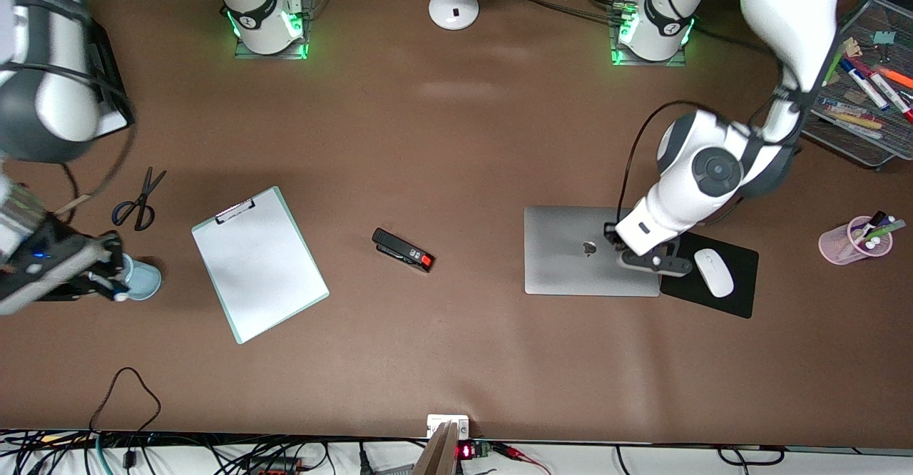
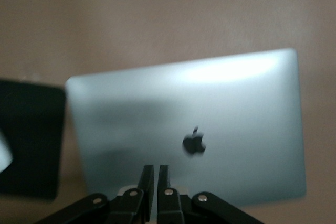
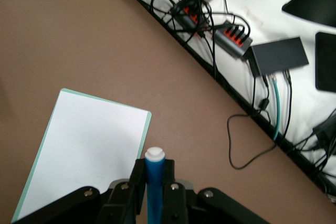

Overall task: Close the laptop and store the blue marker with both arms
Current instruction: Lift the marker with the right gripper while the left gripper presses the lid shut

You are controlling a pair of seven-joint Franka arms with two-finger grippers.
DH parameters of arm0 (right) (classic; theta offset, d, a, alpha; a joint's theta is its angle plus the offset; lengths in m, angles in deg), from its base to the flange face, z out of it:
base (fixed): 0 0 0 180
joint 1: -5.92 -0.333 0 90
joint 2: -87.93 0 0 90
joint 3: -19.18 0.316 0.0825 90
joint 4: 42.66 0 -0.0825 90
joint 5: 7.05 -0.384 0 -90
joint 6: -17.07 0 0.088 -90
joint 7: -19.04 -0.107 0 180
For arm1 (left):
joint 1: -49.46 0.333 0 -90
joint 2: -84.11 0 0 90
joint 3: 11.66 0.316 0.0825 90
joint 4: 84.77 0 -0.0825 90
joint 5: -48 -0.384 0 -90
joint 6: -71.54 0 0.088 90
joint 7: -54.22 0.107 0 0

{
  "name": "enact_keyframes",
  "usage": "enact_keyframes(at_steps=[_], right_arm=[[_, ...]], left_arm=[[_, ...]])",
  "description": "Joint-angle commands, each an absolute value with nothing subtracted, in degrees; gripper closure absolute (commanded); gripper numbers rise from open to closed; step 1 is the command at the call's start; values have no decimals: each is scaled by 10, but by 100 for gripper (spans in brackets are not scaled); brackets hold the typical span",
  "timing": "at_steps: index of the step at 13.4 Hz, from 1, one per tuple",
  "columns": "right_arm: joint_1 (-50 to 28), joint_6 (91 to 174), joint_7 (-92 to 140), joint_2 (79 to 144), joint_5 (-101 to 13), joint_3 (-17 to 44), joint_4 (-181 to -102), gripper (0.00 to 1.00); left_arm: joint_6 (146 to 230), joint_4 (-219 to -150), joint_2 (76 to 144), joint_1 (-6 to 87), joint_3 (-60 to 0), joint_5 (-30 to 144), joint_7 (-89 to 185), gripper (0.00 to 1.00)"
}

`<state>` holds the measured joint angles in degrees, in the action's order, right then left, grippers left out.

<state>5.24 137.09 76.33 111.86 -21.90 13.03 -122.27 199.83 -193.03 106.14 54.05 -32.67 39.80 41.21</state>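
The laptop (image 1: pixel 592 250) lies closed on the bench, my left end effector (image 2: pixel 156 190) together just above its lid. My right end effector (image 3: pixel 154 190) clamps the blue marker (image 3: pixel 154 182) over the pale blue cup (image 1: pixel 143 279); poor aim may tip it.

Laptop (image 1: pixel 570 261) lid down, logo up, at 3 o'clock from the stapler (image 1: pixel 403 250). Left gripper (image 1: pixel 612 234) over its 3 o'clock edge, mouse pad (image 1: pixel 738 297) just beside. Clipboard (image 1: pixel 258 262) at the stapler's 9. Right gripper (image 1: pixel 110 275) at the light-blue cup (image 1: pixel 146 281), 9 o'clock table end.
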Motion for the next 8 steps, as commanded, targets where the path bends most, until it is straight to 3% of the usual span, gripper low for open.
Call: enact_keyframes(at_steps=[1,4,5,8], right_arm=[[96,1327,868,1117,-300,136,-1215,91],[143,1307,1006,1117,-394,136,-1215,91],[163,1284,1048,1122,-426,137,-1215,91],[200,1242,1190,1136,-513,137,-1214,91]], left_arm=[[1880,-1903,1013,546,-332,385,422,52],[1763,-1825,1012,546,-334,390,423,9],[1742,-1808,1011,546,-334,391,423,0],[1638,-1731,1008,547,-334,392,433,0]])
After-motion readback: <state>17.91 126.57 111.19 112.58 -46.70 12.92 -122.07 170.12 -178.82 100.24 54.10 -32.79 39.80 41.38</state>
